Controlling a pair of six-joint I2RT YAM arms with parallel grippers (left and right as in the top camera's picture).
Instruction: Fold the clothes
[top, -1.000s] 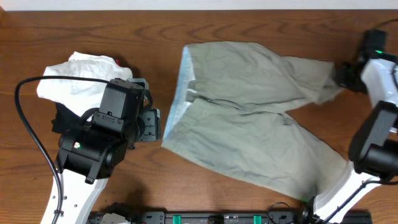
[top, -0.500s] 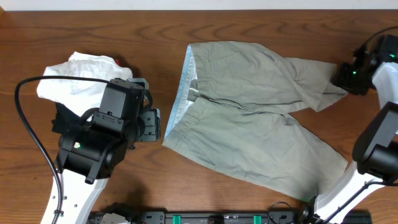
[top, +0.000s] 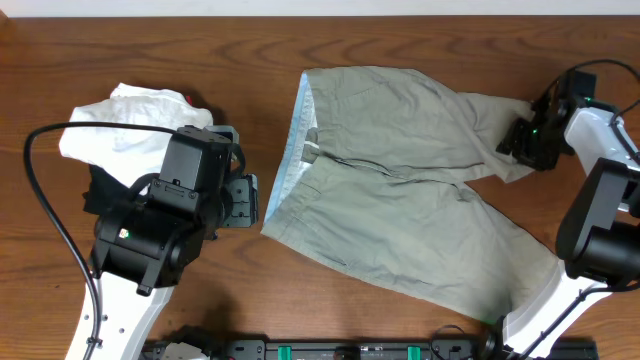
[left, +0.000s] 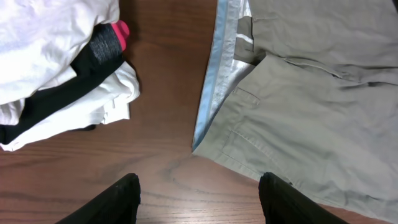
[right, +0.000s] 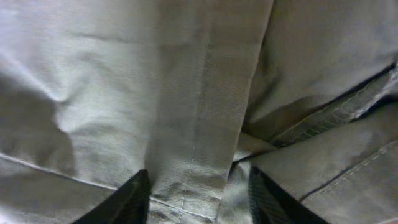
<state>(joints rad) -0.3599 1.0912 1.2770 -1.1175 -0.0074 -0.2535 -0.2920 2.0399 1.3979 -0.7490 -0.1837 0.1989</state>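
A large pair of khaki grey-green shorts (top: 400, 190) lies spread open on a wooden desk (top: 150, 40). The shorts sit between the two grippers.

The left gripper (left: 200, 190) hovers over bare wood just short of the waistband (left: 214, 74), whose pale blue lining shows along the edge. Its two dark fingers (left: 124, 199) stand apart with nothing between them, so it is released and empty. Ahead of it and off to its left sits a pile of white and black garments (left: 56, 62) with a red bit, apart from the shorts.

The right gripper (right: 199, 186) is down on the leg hem (right: 199, 93) at the end of the shorts farthest from the left gripper. Its fingers stand apart, and a flat band of stitched hem runs through the gap without bunching, so it reads as closing on the cloth, not yet pinching it.

The shorts look like soft woven cotton: light, limp, not fragile, likely to drape and crease rather than hold a shape. The doubled hem directly under the right gripper and the thick waistband just ahead of the left gripper seem the firmest places to pinch. The thin middle panels would probably only pucker. One leg splays away from the other, so a fold will likely need the legs brought together first.
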